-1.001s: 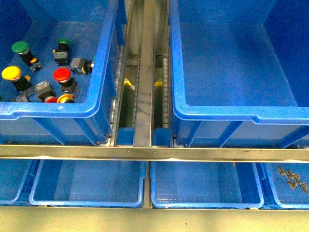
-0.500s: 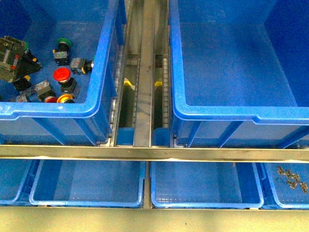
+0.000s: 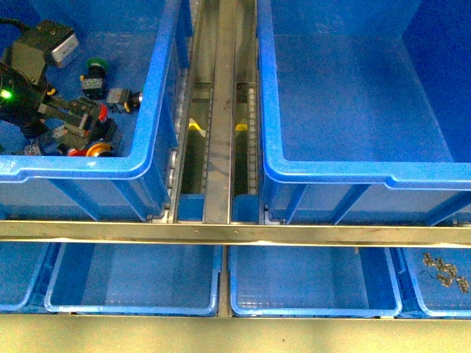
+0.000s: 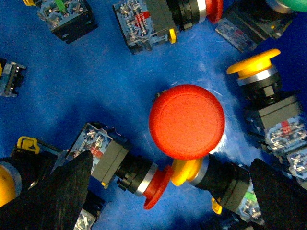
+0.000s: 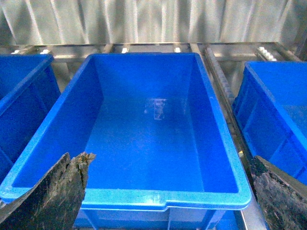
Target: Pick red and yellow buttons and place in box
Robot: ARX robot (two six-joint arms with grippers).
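The box [image 3: 368, 173] fills the upper right of the front frame, empty; the right fingers [image 5: 53, 191] are spread and empty before it. In the bin [image 3: 158, 95] at upper left the left fingers [image 4: 62, 196] hang spread, pinching nothing. A red button [image 4: 187, 122] stands cap-up between them, its axis toward the wrist, so the left arm is plainly nearer.

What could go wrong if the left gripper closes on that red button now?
Crowding: the open left gripper straddles the upright red button, but a lying red-capped button and a lying yellow-capped button sit against it, so it may catch or drag them. The smooth round cap could also slip.
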